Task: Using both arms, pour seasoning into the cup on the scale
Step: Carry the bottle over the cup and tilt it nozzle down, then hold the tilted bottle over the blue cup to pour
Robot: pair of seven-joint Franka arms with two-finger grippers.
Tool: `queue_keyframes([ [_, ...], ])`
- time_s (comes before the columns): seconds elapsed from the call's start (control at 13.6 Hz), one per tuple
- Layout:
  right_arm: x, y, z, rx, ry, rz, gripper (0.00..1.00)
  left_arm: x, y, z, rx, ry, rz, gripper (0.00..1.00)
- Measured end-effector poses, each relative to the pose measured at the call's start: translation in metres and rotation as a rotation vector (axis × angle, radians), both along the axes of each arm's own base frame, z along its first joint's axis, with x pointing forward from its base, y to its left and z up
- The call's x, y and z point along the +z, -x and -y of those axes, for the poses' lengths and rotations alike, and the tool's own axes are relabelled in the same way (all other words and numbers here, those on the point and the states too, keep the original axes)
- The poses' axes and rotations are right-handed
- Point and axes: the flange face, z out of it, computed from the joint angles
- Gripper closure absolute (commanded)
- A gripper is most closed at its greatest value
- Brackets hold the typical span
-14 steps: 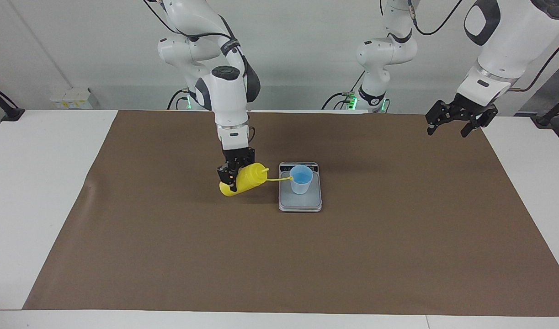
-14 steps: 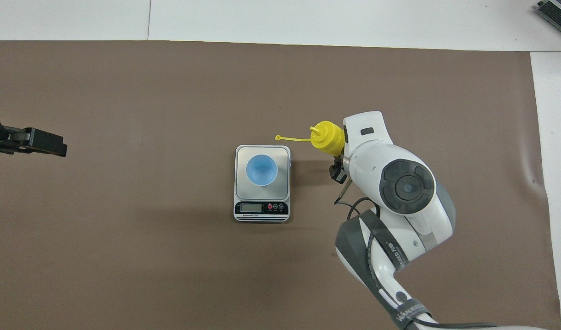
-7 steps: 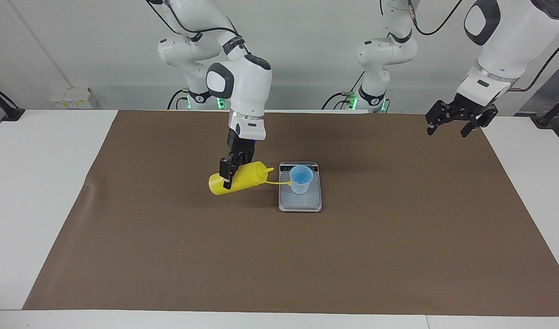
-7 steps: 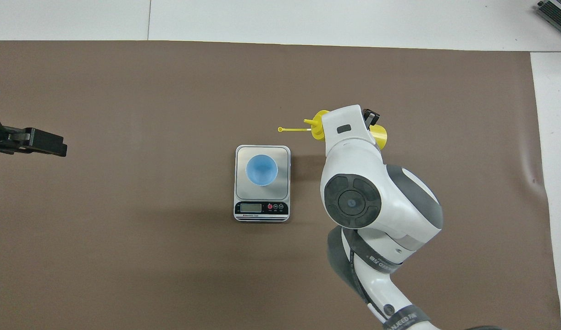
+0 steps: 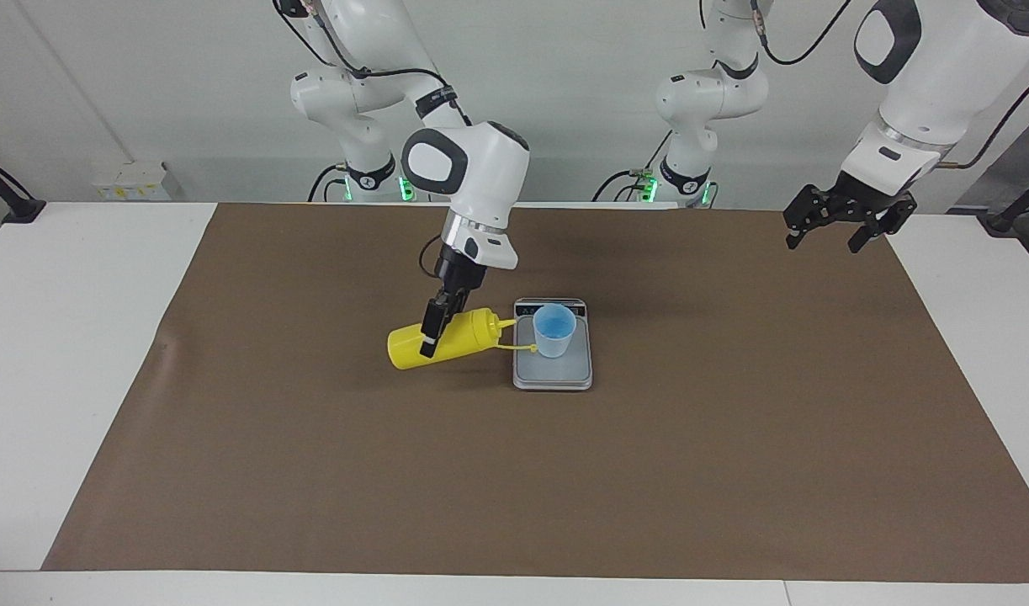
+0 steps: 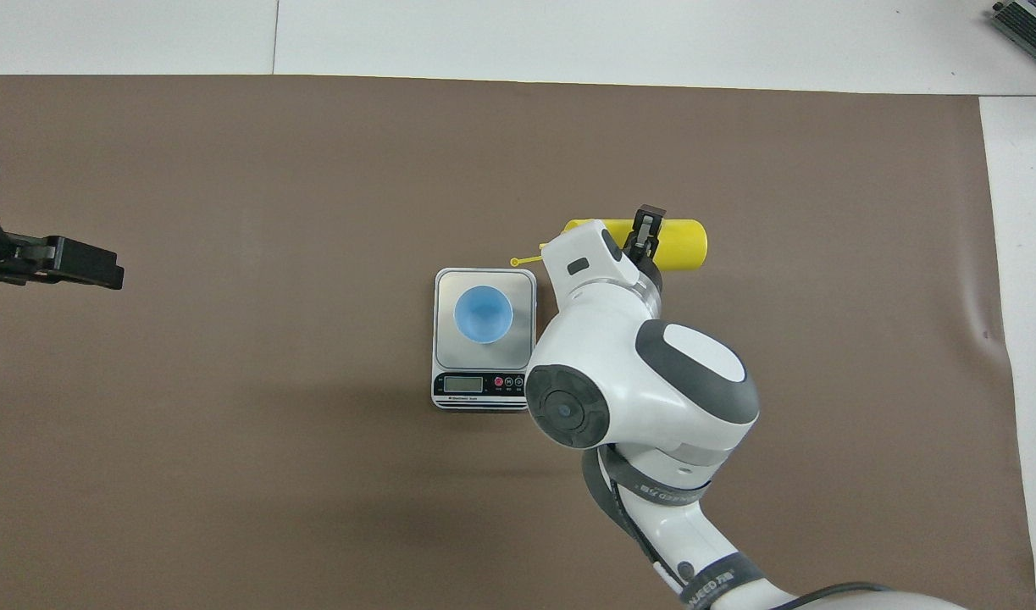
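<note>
Two arms (image 5: 472, 168), glossy white shells; dark grey joint caps and bands; black cables looped outside; black two-finger grippers; green lights at the bases.

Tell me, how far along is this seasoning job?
Done: the cup stands on the scale. In hand: the right gripper grips the yellow bottle, tipped sideways, nozzle beside the scale. Left: getting the nozzle over the cup. The left gripper waits.
</note>
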Motion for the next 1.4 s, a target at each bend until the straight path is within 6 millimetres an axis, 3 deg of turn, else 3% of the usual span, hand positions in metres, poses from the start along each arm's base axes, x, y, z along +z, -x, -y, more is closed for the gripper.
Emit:
queue_keyframes([
  [0.37,-0.027,0.026,-0.042,0.1,0.226,0.05,1.0,0.0,0.0,0.0,0.0,0.0,0.0,0.0],
  [0.66,-0.043,0.034,-0.058,0.157,0.357,0.093,1.0,0.0,0.0,0.0,0.0,0.0,0.0,0.0],
  [1.1,-0.043,0.052,-0.077,0.172,0.502,0.154,1.0,0.0,0.0,0.0,0.0,0.0,0.0,0.0],
  [1.4,-0.041,0.054,-0.078,0.171,0.558,0.194,1.0,0.0,0.0,0.0,0.0,0.0,0.0,0.0],
])
